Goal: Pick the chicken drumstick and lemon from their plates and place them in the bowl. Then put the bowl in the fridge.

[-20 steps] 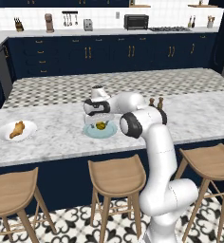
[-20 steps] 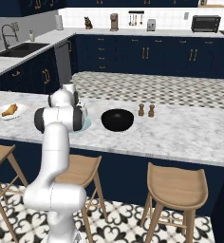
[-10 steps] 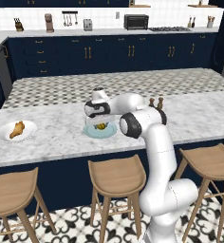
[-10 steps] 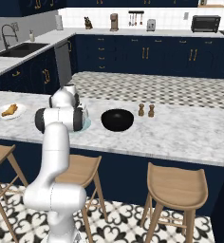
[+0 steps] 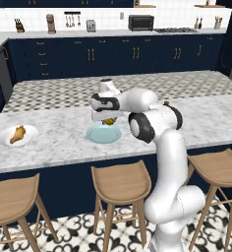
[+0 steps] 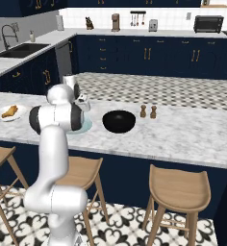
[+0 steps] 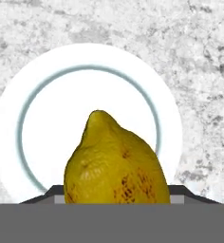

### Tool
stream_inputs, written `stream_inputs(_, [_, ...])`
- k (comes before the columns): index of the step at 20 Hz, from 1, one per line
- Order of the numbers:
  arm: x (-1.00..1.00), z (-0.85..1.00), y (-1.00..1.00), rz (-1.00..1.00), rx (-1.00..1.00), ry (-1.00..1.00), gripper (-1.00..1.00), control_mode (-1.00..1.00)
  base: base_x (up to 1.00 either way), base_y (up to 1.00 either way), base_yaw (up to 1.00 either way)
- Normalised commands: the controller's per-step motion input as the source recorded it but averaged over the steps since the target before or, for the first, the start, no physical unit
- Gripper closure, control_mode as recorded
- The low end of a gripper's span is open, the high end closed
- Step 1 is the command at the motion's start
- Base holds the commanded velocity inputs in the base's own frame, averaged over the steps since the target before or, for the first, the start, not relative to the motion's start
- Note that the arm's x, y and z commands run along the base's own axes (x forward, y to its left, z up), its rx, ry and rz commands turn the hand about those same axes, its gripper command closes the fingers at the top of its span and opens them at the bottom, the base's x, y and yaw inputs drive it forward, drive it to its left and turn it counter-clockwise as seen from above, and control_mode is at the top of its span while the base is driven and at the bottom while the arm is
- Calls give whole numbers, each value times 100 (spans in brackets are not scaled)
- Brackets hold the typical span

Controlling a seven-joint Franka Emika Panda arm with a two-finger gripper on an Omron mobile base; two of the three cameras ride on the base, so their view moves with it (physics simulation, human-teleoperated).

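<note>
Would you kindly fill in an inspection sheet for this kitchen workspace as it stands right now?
Surface: marble island counter, nothing spilled.
Job's things: lemon in the gripper, above the pale blue plate; chicken drumstick on the white plate; black bowl empty on the counter.
Clutter: salt and pepper shakers beside the bowl.
Grippers: gripper closed on the lemon.
Cables: nothing seen.
Surroundings: wooden stools, navy cabinets, toaster oven, sink.

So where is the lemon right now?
The lemon is held in the gripper just above the light blue plate, left of the black bowl on the marble counter.
</note>
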Motion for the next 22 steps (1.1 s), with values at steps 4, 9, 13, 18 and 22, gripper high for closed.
stream_inputs(4, [-51,44,-71,-4,0,0,100,-100,0,0,0])
stream_inputs(9, [-50,21,-100,0,0,0,100,-100,0,0,0])
stream_inputs(13, [-7,14,-98,0,0,0,100,-100,0,0,0])
stream_inputs(18, [18,1,-71,0,1,0,100,-100,0,0,0])
stream_inputs(22, [37,-10,-49,0,0,0,100,-100,0,0,0])
